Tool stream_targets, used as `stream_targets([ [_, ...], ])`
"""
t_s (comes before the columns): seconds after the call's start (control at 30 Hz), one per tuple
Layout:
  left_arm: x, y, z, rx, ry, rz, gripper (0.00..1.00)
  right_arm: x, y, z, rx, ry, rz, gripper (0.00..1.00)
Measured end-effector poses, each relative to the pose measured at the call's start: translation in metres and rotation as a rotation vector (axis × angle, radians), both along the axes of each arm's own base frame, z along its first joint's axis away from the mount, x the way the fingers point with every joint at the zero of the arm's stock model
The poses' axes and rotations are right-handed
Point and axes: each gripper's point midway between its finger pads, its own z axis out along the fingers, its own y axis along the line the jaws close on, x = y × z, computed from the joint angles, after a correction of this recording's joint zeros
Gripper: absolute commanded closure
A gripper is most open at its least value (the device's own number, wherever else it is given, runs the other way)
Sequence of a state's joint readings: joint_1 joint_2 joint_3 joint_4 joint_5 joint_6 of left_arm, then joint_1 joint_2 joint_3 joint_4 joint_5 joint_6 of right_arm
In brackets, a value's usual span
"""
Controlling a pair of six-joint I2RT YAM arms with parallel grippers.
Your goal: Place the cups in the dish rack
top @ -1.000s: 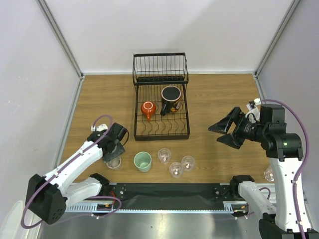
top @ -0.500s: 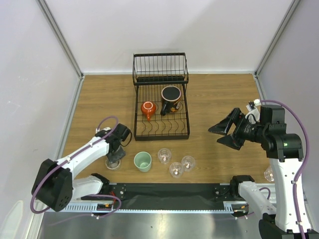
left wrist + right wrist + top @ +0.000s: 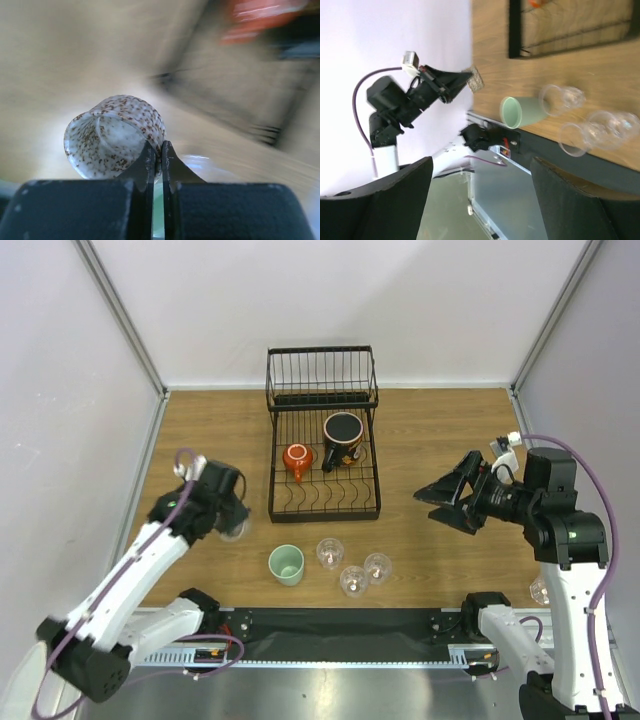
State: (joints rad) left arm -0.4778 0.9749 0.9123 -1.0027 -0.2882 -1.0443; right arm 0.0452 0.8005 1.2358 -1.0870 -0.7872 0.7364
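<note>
One speckled cup (image 3: 115,135), pinched by its rim wall in my left gripper (image 3: 159,150), jaws nearly together on it. It is carried tilted above the desk (image 3: 200,430), just left of the dish rack (image 3: 325,517). Two items in the rack: orange mug (image 3: 296,458), pale-rimmed black mug (image 3: 342,438). On the desk nearer me: mint-green cup (image 3: 286,565), three clear tumblers (image 3: 352,581). Right gripper (image 3: 424,507): spread wide, empty, right of the rack.

Risk, my judgement: so thin a rim pinch lets the cup swing or slip, and a low approach catches the rack's wire edge.
</note>
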Motion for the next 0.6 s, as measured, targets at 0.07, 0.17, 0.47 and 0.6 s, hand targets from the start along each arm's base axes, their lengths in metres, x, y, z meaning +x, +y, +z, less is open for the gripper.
stream_targets([
  [0.07, 0.014, -0.016, 0.042, -0.112, -0.149, -0.033, 1.00, 0.001, 0.006, 0.007, 0.036, -0.037, 0.029, 0.13],
  [0.17, 0.024, -0.041, 0.101, -0.297, -0.358, -0.107, 1.00, -0.001, 0.017, 0.018, 0.083, -0.087, 0.095, 0.12],
  [0.47, 0.022, -0.131, 0.158, -0.821, -0.533, -0.393, 1.00, -0.015, 0.077, 0.034, 0.159, -0.179, 0.397, 0.02],
  [0.6, 0.009, -0.157, 0.181, -0.961, -0.564, -0.511, 1.00, -0.023, 0.106, 0.030, 0.159, -0.195, 0.501, 0.09],
])
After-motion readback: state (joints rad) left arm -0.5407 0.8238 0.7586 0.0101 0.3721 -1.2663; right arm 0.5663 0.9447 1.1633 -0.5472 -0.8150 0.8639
